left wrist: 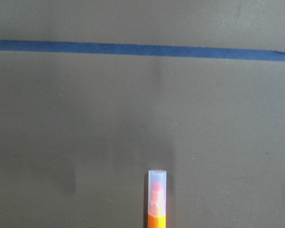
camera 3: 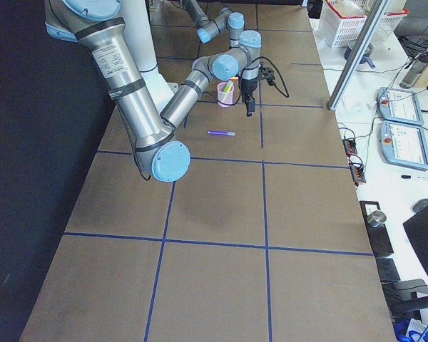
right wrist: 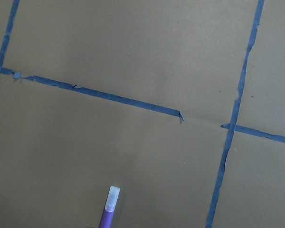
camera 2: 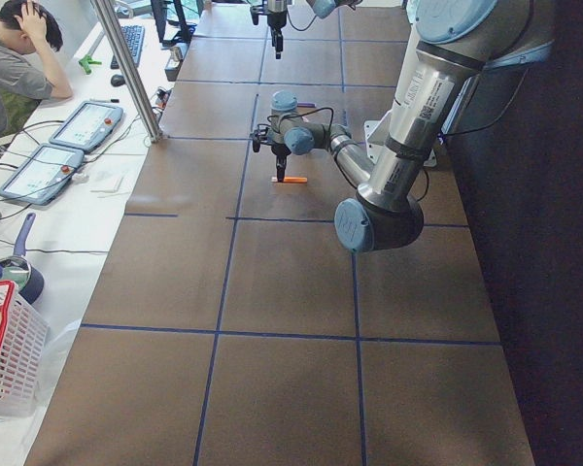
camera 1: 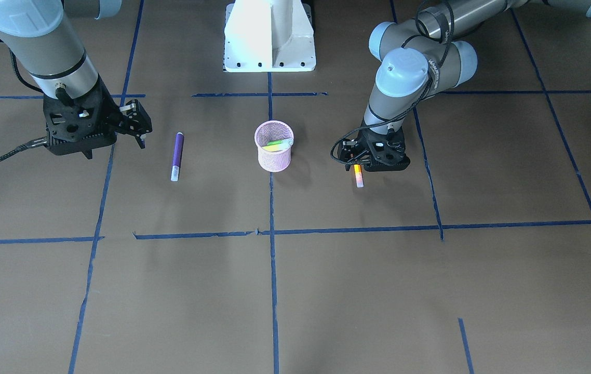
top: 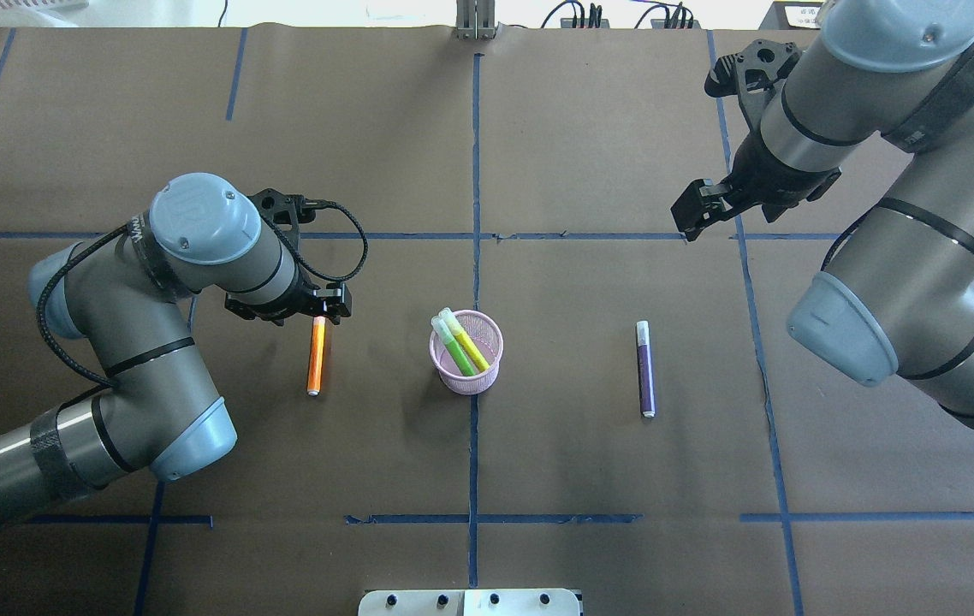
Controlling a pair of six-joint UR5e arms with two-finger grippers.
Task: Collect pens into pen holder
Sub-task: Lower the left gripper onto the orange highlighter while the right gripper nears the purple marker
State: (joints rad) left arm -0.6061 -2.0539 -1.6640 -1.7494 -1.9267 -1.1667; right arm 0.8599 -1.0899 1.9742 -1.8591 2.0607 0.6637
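Note:
The pink mesh pen holder [top: 466,370] stands at the table's middle [camera 1: 273,158] with a green pen [top: 455,346] and a yellow pen [top: 473,344] in it. An orange pen [top: 316,359] lies flat to its left. My left gripper [top: 329,306] hovers low over the pen's far, capped end and looks open; the cap shows in the left wrist view [left wrist: 156,190]. A purple pen [top: 645,372] lies flat to the holder's right. My right gripper [top: 697,210] is open and empty, raised beyond the pen; the right wrist view shows the pen's cap [right wrist: 113,194].
Blue tape lines [top: 475,171] divide the brown table into squares. The robot's white base [camera 1: 269,36] stands at the near edge. A person [camera 2: 15,58] sits at a side bench with tablets, off the table. A white basket [camera 2: 10,349] stands beside the table.

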